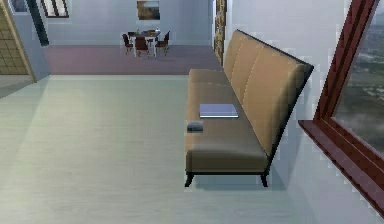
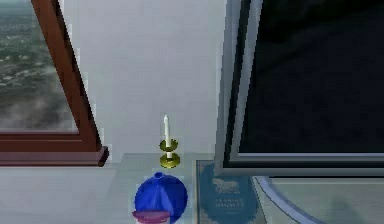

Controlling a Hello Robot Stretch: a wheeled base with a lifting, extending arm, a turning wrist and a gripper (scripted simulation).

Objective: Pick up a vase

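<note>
Blue and round, the likely vase (image 2: pixel 160 197) stands on the glass desk (image 2: pixel 125 172), near a candle (image 2: pixel 168 140) and a dark screen (image 2: pixel 310 80). The robot seems positioned for reaching. The hand's state cannot be told. Next, the arm probably must extend toward the vase, avoiding the candle.

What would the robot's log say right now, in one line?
task: pick up vase | arm side view: blue vase on glass table, candle behind | forward view: brown sofa
</note>
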